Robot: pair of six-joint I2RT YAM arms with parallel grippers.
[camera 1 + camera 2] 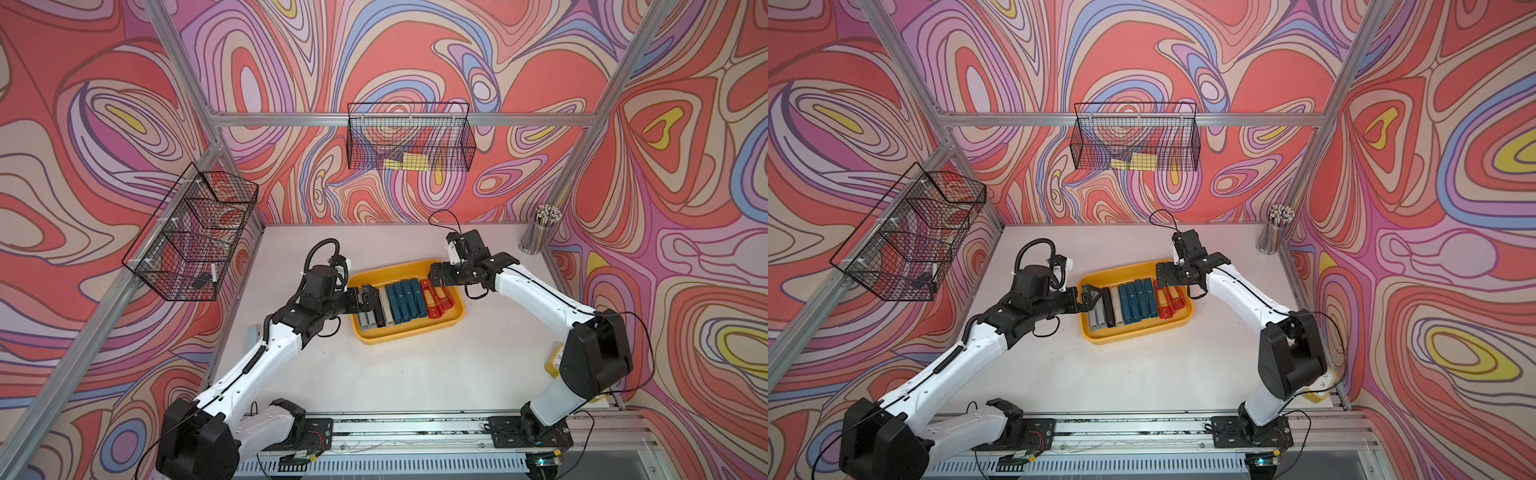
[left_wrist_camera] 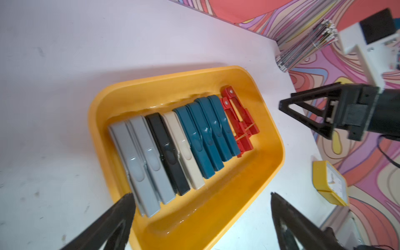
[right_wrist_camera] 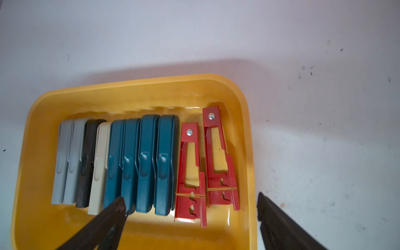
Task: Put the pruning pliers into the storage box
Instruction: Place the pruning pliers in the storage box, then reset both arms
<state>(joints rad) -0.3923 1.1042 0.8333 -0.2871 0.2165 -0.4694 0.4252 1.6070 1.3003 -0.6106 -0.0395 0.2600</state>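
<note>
Pliers fill the storage box (image 3: 138, 88): ten pruning pliers (image 3: 147, 162) lie flat, side by side in one tight row on its floor, with two grey at one end, then one black, one beige, four teal, and two red at the other end. The grey, black, beige and teal ones are slim oblong bars of smooth matte plastic with rounded ends, each with a raised oval catch at mid-length. The red ones are flat and angular, with a silver rivet at the narrow end, a long cut-out showing the yellow floor, scalloped notches, and a thin band round each. The box is a shallow yellow tray of glossy plastic with rounded corners and a raised rim. It sits on the white, scuffed worktop (image 1: 415, 374) near its middle, somewhat towards the far edge. The left gripper (image 1: 368, 300) hangs over the grey end of the row, its black triangular fingers spread wide and holding nothing. The right gripper (image 1: 435, 276) hangs over the red end, likewise spread and empty. A clear cup of white-tipped sticks (image 1: 540, 232) stands at the far right corner.
</note>
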